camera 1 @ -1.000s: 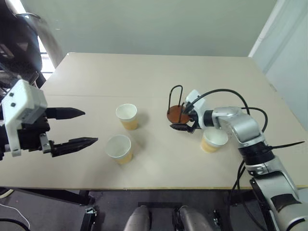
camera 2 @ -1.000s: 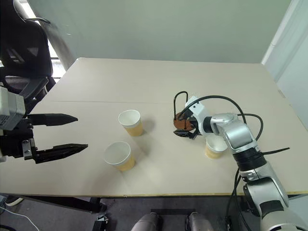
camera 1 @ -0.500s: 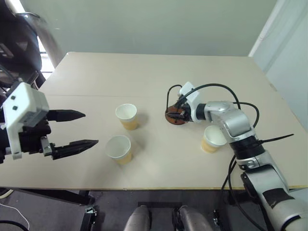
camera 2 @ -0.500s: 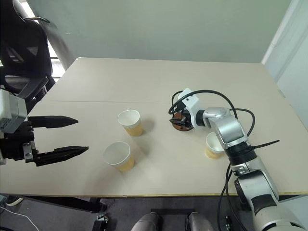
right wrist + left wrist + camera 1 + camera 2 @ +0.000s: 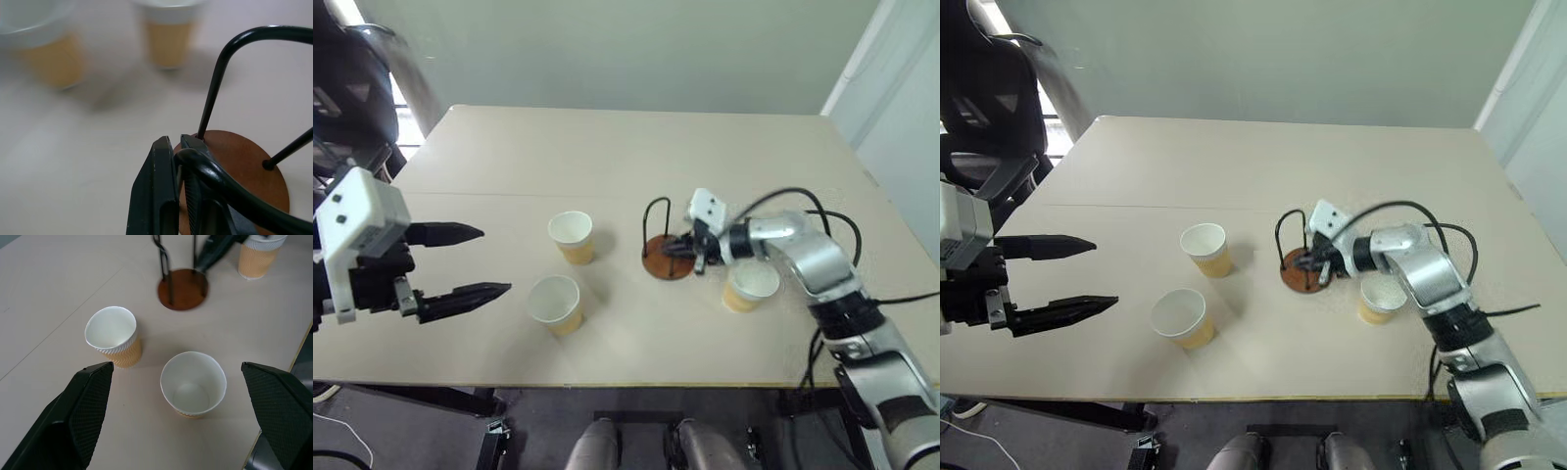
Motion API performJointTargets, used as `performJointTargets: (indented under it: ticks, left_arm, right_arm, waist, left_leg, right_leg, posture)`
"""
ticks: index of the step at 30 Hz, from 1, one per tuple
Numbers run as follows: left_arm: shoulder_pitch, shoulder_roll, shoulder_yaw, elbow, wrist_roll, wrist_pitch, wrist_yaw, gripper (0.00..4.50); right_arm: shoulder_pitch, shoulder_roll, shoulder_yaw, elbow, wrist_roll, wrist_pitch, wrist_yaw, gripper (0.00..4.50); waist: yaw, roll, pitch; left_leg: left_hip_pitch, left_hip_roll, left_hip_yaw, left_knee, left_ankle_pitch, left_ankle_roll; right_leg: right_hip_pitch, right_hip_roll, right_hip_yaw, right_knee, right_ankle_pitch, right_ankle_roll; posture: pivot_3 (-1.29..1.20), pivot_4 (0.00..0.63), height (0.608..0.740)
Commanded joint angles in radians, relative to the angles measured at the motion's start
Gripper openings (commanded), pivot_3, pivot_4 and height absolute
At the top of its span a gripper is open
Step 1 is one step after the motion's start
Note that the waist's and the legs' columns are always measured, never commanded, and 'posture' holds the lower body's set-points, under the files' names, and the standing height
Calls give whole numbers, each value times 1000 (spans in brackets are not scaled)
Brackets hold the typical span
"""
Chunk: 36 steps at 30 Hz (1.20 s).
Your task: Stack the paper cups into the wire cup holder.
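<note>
Since a second ago the right gripper (image 5: 1311, 260) has clamped onto a wire loop of the wire cup holder (image 5: 662, 245) and dragged it nearer and leftward. Keep the pull low so its reddish-brown disc stays flat (thin black loops upright). Three tan-yellow paper cups (image 5: 571, 237) stand around it; the left gripper (image 5: 465, 262) hangs wide apart.

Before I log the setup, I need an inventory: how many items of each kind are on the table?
Paper cups: 3, one farther back, one nearer the front edge, one beside the right arm.
Wire cup holder: 1, holding no cups.
Total: 4 things on the table.
</note>
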Motion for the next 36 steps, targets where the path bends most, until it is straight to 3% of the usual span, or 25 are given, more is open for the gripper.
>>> performJointTargets:
  ticks: [1, 14, 24, 28, 36]
  left_arm:
    - [-15, 20, 6, 9, 1, -25, -16, 4500]
    - [-45, 46, -47, 37, 1, -47, -29, 4500]
    - [-44, 47, -50, 40, 18, -52, -35, 4500]
    - [-51, 47, -61, 45, 22, -57, -35, 4500]
    - [-62, 49, -74, 52, 23, -65, -33, 4500]
  right_arm:
    - [41, -46, 7, -117, 76, -50, 138, 19]
    - [93, -43, 67, -156, 72, -129, 227, 19]
    - [75, -46, 97, -138, 27, -184, 247, 19]
    - [55, -49, 107, -110, -1, -194, 250, 1046]
    - [51, -102, 109, -110, -53, -253, 294, 3785]
  waist:
    - [-2, 0, 0]
    - [-9, 0, 0]
    - [-8, -1, 0]
    - [-8, -1, 0]
    - [-6, -1, 0]
  left_leg:
    - [0, 1, 0, 0, 0, 0]
    - [3, 8, 0, 6, 3, 0]
    - [3, 8, 0, 6, 2, 0]
    - [3, 8, 0, 6, 2, 0]
    - [2, 8, 0, 6, 1, -1]
  right_leg:
    - [1, 1, 0, 0, 0, 0]
    - [3, 8, 2, 1, -4, -13]
    - [3, 8, 2, 1, -1, -9]
    - [3, 8, 2, 1, -3, -12]
    - [3, 8, 2, 1, -3, -12]
  posture:
    - [0, 150, 740]
    - [0, 150, 740]
    - [0, 150, 740]
    - [0, 150, 740]
    - [0, 150, 740]
